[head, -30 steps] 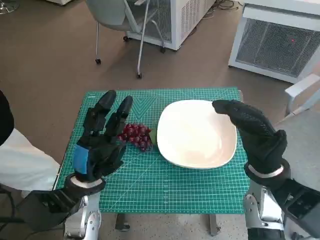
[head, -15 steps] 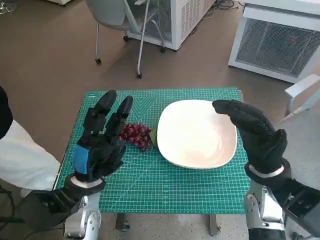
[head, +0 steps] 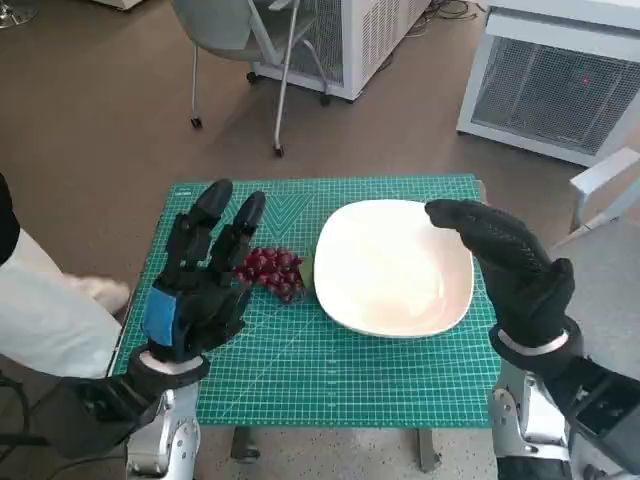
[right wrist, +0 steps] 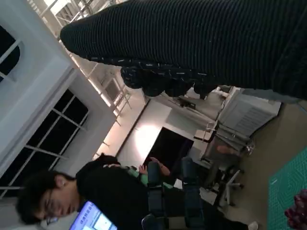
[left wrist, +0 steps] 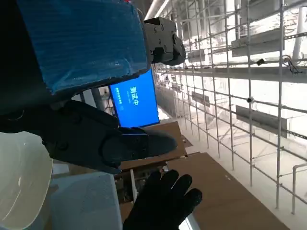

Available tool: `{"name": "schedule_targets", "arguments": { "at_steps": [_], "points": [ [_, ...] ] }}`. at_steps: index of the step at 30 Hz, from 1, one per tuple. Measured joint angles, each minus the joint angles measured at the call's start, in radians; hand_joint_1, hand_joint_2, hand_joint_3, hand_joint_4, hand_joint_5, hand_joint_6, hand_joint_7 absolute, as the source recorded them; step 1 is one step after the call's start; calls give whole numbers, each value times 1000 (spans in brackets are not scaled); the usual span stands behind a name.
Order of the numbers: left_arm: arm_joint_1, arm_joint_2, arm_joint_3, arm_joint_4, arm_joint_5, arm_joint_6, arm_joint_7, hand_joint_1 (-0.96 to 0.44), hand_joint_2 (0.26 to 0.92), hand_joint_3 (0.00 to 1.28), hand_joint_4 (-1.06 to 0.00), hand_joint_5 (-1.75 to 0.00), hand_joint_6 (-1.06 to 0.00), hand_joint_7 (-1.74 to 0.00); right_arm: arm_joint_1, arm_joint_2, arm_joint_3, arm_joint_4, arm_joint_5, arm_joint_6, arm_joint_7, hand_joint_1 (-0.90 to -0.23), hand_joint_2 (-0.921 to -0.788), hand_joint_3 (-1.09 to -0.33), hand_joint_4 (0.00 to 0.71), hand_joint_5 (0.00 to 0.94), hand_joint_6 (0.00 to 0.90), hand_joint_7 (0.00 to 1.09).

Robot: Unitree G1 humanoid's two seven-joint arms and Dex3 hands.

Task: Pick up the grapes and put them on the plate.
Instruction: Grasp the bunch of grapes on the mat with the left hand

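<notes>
Left hand (head: 195, 290) spread, holding nothing, poised beside the grapes (head: 270, 272) on the worktop's green mat (head: 330, 370), likely lining up a grasp; right hand (head: 510, 265) held open over the plate (head: 390, 268) edge, idle.

One bunch of red grapes (head: 270, 272) and one white plate (head: 393, 266) are sitting on one green cutting mat (head: 330, 370), with two robot hands showing, left hand (head: 195, 290) and right hand (head: 510, 265).

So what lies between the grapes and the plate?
Only the grapes' green leaf; the head view shows the grapes beside the plate, apparently not touching.
</notes>
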State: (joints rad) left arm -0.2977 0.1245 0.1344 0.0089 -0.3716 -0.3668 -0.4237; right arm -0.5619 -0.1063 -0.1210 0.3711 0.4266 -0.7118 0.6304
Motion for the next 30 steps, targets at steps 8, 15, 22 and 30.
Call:
{"name": "schedule_targets", "arguments": {
  "at_steps": [8,15,22,30],
  "points": [
    [-3,3,0,0,7,2,3,-506,921,330,-193,-11,1,-404,0,0,-2,2,0,0,0,-680,-921,-648,270,0,250,90],
    [-11,71,5,-6,137,3,43,-572,921,229,-133,-2,1,-323,0,0,-3,1,0,0,0,-678,-921,-648,271,0,252,89],
    [-11,200,15,-70,441,61,116,-652,881,56,-30,-2,-7,-118,-1,0,-3,1,0,-1,0,-677,-921,-649,275,2,253,87],
    [-18,344,3,-212,787,233,125,-648,793,3,-50,-15,-68,-116,-4,0,-4,1,-2,-1,-6,-676,-921,-649,277,3,254,85]
  ]
}}
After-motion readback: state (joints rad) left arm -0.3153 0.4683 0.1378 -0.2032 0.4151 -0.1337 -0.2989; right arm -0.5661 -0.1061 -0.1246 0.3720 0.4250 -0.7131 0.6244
